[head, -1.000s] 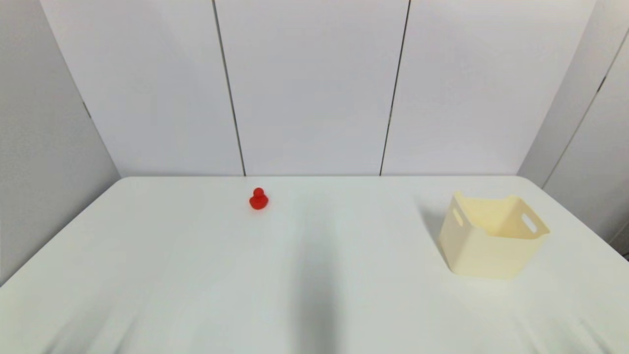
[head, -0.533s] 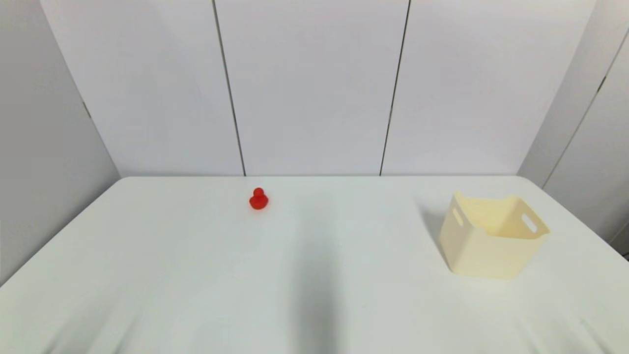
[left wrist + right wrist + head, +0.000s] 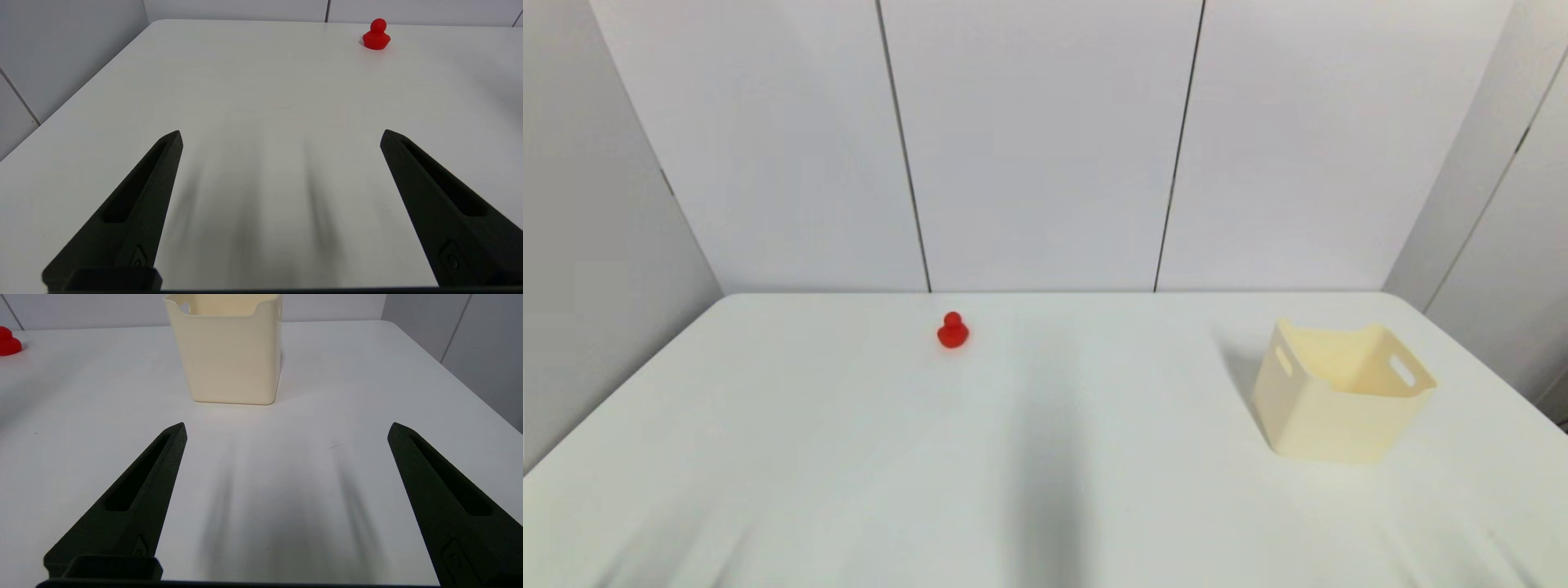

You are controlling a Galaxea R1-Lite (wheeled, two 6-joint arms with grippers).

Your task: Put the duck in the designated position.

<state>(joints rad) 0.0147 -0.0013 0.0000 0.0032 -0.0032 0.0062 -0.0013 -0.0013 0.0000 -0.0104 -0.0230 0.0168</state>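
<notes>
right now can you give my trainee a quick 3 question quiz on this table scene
1. True or false: the duck lies inside the cream bin.
2. Which gripper's wrist view looks most directly at the cream bin? A) left gripper B) right gripper
3. Fill in: both grippers' fingers are spread ____.

Key
1. False. The duck sits on the white table near its far edge, well to the robot's left of the bin.
2. B. The bin stands straight ahead of the right gripper; the left wrist view shows the duck ahead instead.
3. Open, each holding nothing.
</notes>
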